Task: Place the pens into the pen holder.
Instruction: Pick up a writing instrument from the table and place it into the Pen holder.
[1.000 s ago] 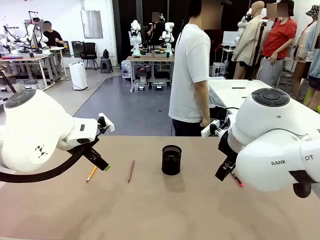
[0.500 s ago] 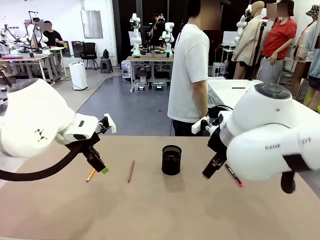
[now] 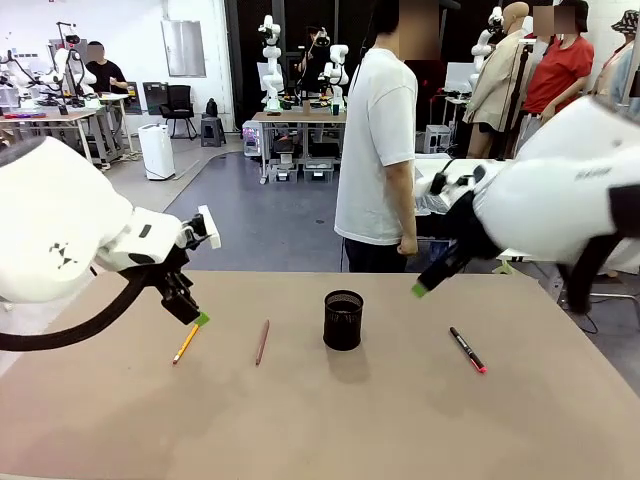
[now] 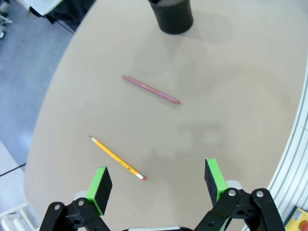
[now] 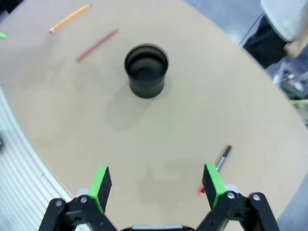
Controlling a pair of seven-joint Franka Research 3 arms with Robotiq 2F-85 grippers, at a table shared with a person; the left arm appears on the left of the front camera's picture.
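Pen holder (image 3: pixel 343 320) on the tabletop (image 3: pixel 330 425), pencil (image 3: pixel 184 343) and brown pen (image 3: pixel 262 342) left of it, red-tipped pen (image 3: pixel 467 350) right; left end effector (image 4: pixel 158 179) and right end effector (image 5: pixel 156 185) spread apart

left gripper (image 4: pixel 156 167): jaws apart | yellow pencil (image 4: pixel 117 158) nearest | reddish pen (image 4: pixel 150 89) beyond | pen holder (image 4: pixel 172 15) farthest

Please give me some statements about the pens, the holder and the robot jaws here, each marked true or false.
1. The small black wire-mesh cylindrical pen holder stands upright, empty. True.
2. The left jaws grip the orange-yellow pencil. False: the pencil lies on the beige table; the left jaws are open, empty.
3. The right jaws are open, holding nothing. True.
4. The slim reddish-brown stick touches the holder. False: this stick lies apart, between holder and pencil.
5. The slim dark pen with a red tip lies flat on the table. True.
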